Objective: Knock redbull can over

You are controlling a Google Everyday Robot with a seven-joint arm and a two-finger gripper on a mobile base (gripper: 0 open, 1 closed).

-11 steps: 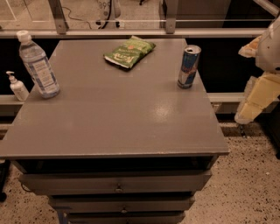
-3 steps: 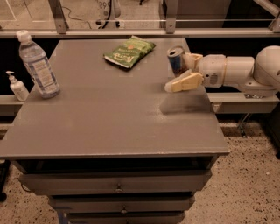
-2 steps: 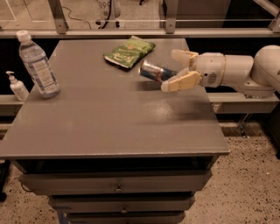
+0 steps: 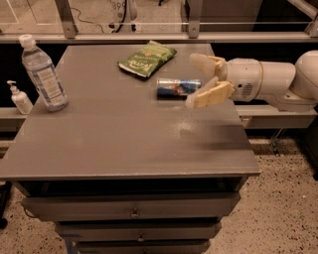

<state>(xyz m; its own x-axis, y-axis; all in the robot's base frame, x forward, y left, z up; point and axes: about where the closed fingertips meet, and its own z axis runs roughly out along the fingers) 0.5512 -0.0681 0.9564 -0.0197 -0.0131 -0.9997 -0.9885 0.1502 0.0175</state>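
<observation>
The setup was a grey tabletop sitting on a matching cabinet, with a stack of drawers below, each with a tiny knob in the middle. The floor was that speckled terrazzo-looking stuff. Behind ran a metal rail with upright posts, and past it was a paler floor with some cables lying around. A low grey ledge ran alongside. Lighting was pretty dim, just a soft sheen on the tabletop. The claw hung spread over the tabletop's far right side.
</observation>
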